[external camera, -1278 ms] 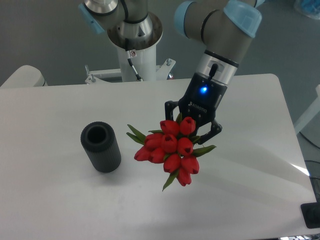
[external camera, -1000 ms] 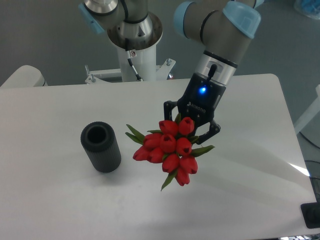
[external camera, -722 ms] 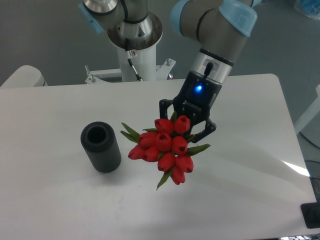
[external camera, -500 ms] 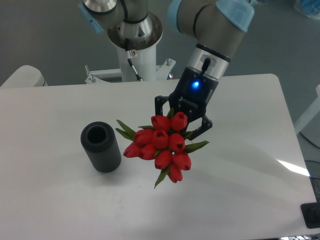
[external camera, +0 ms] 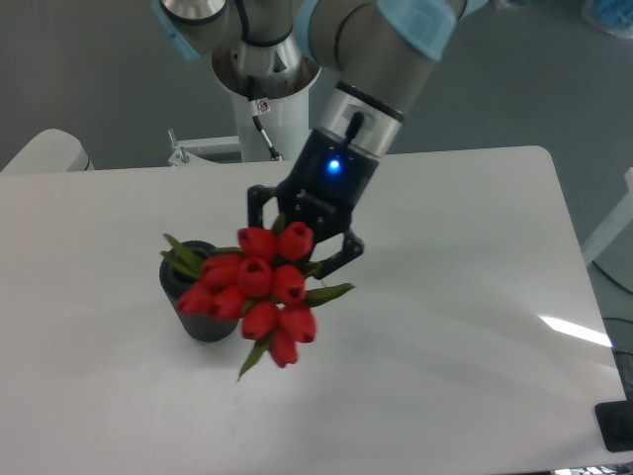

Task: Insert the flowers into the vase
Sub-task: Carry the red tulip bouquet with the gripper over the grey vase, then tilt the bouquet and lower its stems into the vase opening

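Item: flowers [external camera: 255,295], carried in my gripper [external camera: 302,244], jaws clamped around the bunch behind the buds; I hold them raised so the stems can enter from above. Vase [external camera: 203,315] upright on table [external camera: 465,247], its mouth partly hidden behind the bunch

Gripper [external camera: 300,240] clasping flowers [external camera: 255,289], partly over vase [external camera: 198,320]

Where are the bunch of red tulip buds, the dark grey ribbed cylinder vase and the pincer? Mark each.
bunch of red tulip buds [external camera: 259,293], fixed camera, central bud.
dark grey ribbed cylinder vase [external camera: 206,326], fixed camera, lower side wall.
pincer [external camera: 302,255], fixed camera, between fingertips.
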You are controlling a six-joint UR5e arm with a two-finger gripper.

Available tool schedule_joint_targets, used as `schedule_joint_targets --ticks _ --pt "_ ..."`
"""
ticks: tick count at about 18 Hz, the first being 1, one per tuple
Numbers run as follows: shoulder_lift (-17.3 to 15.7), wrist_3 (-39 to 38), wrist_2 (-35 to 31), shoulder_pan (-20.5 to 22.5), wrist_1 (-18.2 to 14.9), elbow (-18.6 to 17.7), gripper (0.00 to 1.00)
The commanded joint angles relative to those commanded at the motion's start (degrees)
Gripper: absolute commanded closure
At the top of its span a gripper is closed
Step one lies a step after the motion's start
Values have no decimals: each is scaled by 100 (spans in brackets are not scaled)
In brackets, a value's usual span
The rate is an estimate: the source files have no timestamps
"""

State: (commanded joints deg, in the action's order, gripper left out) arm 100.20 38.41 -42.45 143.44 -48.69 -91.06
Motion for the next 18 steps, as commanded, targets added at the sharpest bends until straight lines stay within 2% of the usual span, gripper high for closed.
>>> schedule_joint_targets --ticks 2,12,14,18 --pt "-105 -9 9 -70 0 26 68" --pt "-106 -79 35 -624 114 150 68" --pt "-132 -105 79 -668 280 141 68" --pt "-193 -35 448 -739 316 53 68"
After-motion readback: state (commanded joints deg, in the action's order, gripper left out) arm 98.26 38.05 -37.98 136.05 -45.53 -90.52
